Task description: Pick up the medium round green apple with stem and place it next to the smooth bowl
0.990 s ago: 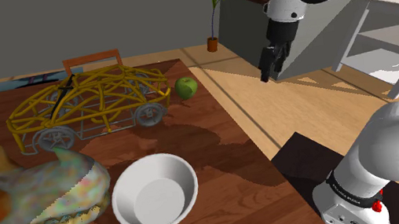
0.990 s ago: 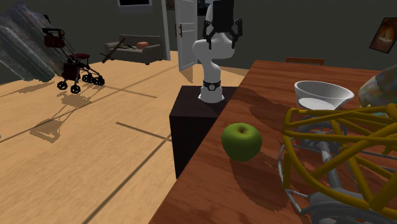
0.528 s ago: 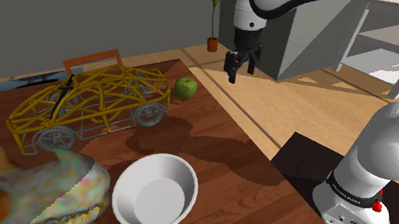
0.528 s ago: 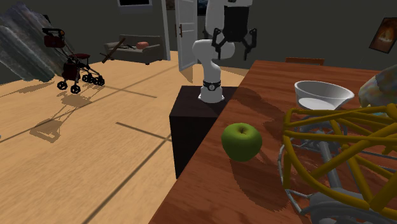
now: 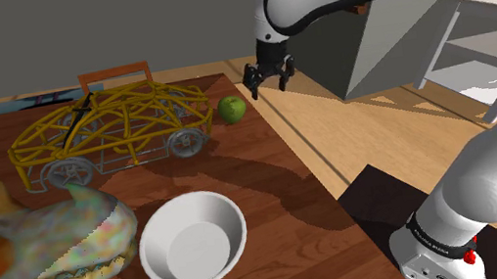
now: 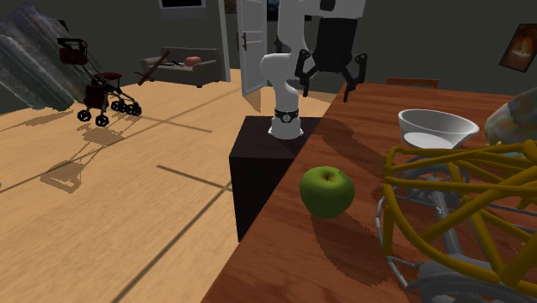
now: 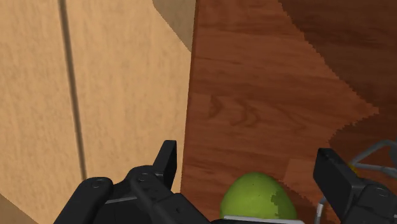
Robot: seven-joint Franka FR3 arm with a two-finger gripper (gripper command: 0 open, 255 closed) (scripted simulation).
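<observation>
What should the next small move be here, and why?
Probably lower the open gripper onto the green apple: its fingers stand apart, holding nothing, while the apple rests untouched on the wooden table beside the yellow wire car, roughly between the fingers in the wrist view.

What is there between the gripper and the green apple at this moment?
Nothing. In the shoulder view the open gripper hangs apart from the apple, with bare table between them.
</observation>
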